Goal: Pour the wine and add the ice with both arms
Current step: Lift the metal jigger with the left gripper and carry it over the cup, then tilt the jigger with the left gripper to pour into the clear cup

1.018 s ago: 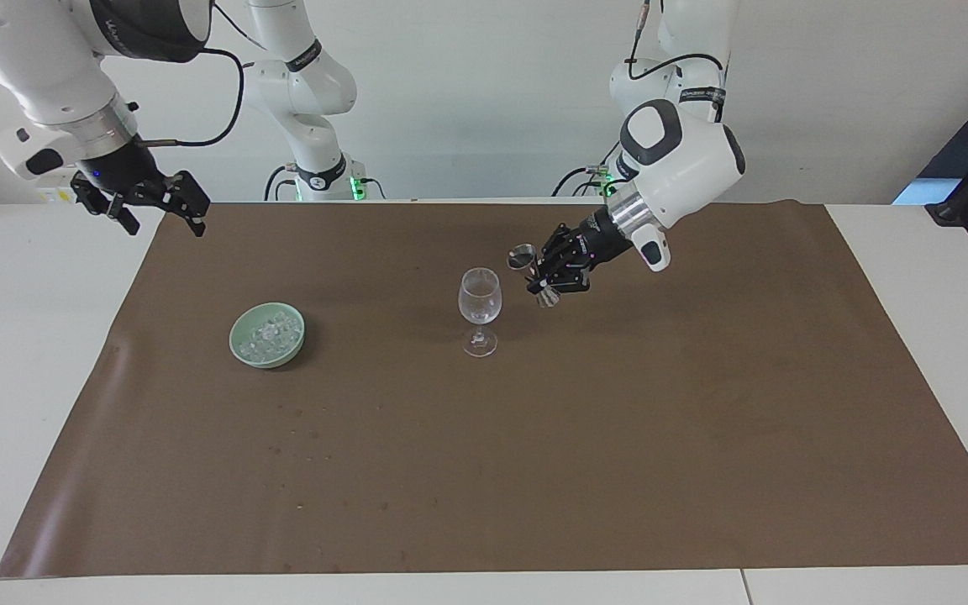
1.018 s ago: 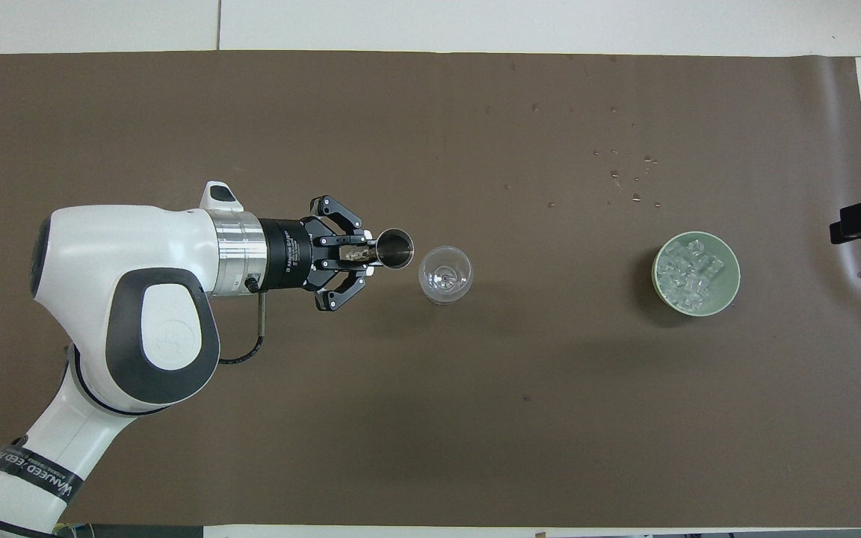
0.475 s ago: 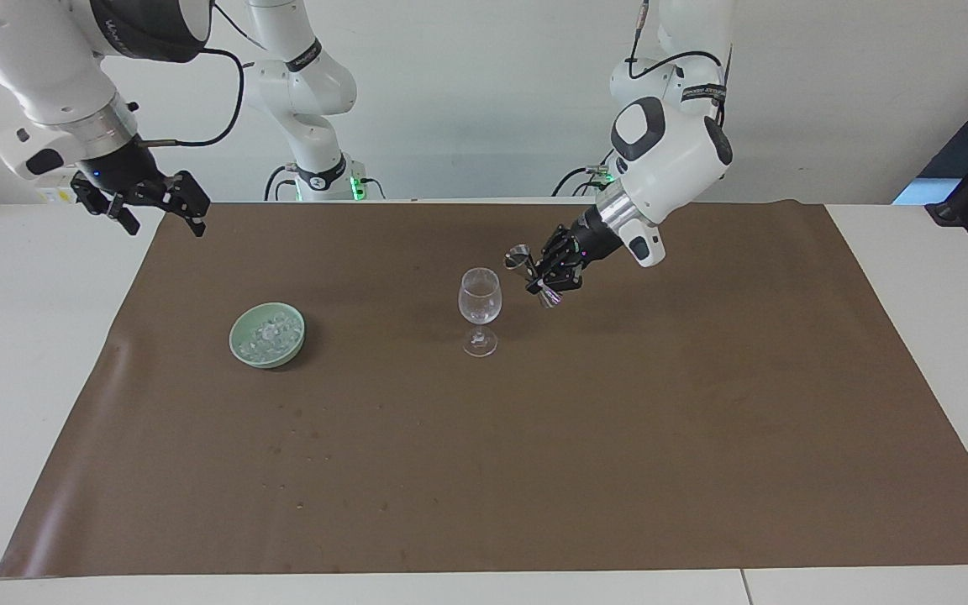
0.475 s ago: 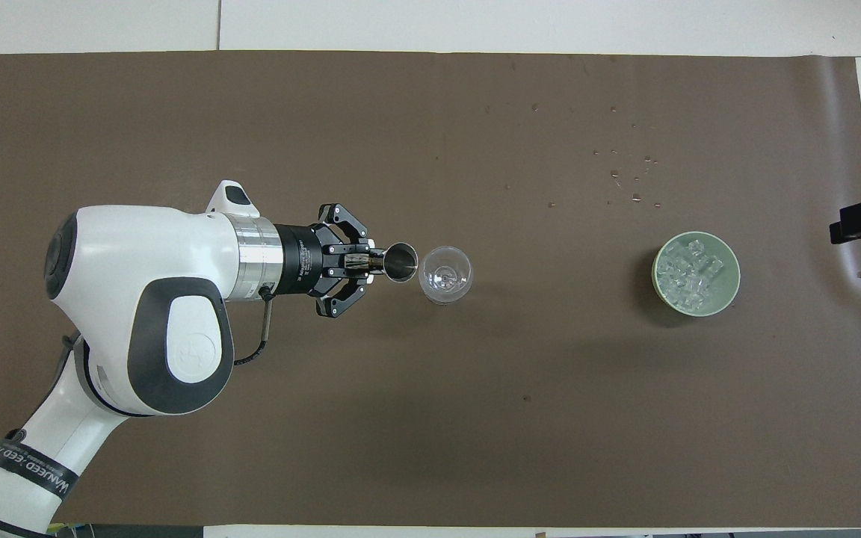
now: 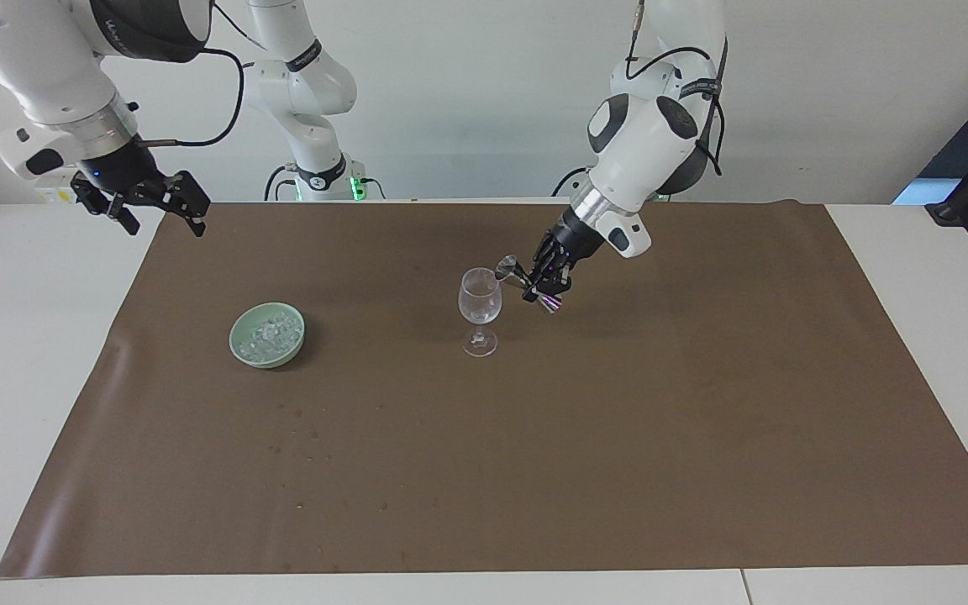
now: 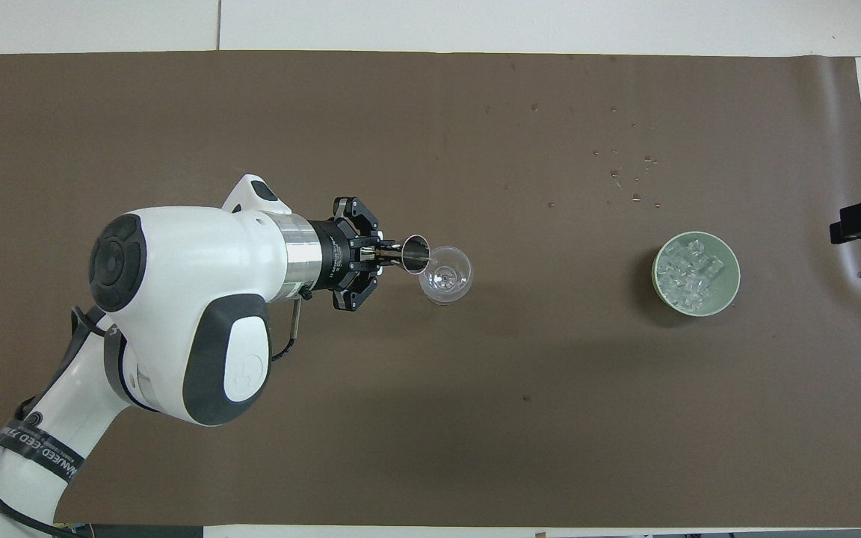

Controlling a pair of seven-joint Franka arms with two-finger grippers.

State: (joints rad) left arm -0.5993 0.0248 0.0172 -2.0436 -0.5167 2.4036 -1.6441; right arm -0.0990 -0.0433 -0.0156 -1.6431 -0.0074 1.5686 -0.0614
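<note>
Ice [image 5: 268, 332] sits heaped in a green bowl [image 5: 242, 351] toward the right arm's end of the table, likely slippery and best pinched across flat faces. Right end effector [image 5: 158, 204] waits wide open; left end effector [image 5: 541, 287], clamped on a metal jigger [image 5: 507, 268], tips it at the fragile stemmed glass [image 5: 479, 300].

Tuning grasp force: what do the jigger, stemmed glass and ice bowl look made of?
Jigger: polished metal, likely steel; mirror-bright cone.
Stemmed glass: clear glass or plastic; the mat shows through.
Bowl: glazed ceramic, perhaps; opaque pale green, soft sheen.
</note>
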